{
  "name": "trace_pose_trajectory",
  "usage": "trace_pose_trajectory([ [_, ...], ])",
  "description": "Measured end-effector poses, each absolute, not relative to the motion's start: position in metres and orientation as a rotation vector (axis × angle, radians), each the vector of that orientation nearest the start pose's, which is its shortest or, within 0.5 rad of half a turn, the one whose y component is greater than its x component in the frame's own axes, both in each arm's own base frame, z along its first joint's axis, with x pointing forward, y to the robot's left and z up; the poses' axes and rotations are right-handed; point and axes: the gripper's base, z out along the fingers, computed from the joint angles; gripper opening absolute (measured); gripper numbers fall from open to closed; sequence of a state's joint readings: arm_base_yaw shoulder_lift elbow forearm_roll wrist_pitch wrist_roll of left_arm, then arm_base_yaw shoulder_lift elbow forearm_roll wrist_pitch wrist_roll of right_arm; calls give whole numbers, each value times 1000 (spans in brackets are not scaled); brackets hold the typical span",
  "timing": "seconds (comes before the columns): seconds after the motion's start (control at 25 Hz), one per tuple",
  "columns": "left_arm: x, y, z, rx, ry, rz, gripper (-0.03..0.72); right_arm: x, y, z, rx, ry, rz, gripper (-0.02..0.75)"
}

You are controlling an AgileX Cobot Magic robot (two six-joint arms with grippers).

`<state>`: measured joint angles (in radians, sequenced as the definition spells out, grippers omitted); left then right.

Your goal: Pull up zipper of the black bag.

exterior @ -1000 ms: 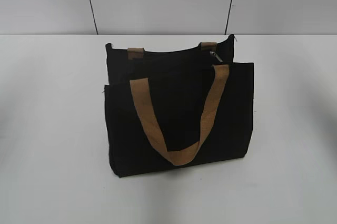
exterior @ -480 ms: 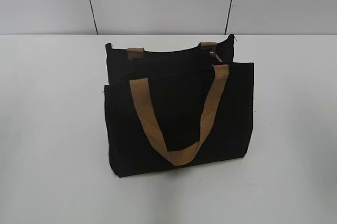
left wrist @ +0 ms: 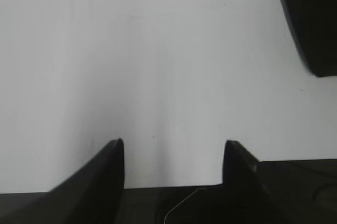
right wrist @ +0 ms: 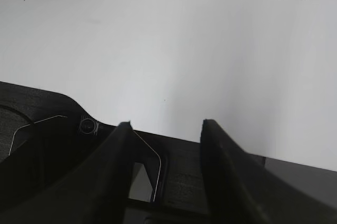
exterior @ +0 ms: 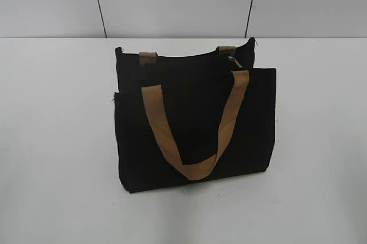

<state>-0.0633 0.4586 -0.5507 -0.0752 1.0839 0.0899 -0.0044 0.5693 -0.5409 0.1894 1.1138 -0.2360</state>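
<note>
Bag mid-table, zipper pull top right, both grippers released, well apart from bag.

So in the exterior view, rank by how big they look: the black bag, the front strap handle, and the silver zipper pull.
Largest to smallest:
1. black bag
2. front strap handle
3. silver zipper pull, tiny at the top right edge
</note>
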Motion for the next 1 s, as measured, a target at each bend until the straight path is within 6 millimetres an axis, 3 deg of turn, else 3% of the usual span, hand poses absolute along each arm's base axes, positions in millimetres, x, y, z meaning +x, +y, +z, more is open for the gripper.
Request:
trace_pose_trajectory([
  [0.16, 46, -9, 279, 169, 2358, -92, 445, 61, 15, 260, -251, 2540, 160, 330],
  [0.56, -9, -6, 285, 160, 2010, -81, 445, 28, 15, 269, -252, 2297, 122, 330],
  [0.84, -10, -6, 285, 159, 2003, -81, 445, -4, 16, 272, -258, 2075, 87, 330],
  [1.0, -10, -6, 285, 159, 2001, -81, 444, -7, 16, 272, -260, 2057, 84, 330],
])
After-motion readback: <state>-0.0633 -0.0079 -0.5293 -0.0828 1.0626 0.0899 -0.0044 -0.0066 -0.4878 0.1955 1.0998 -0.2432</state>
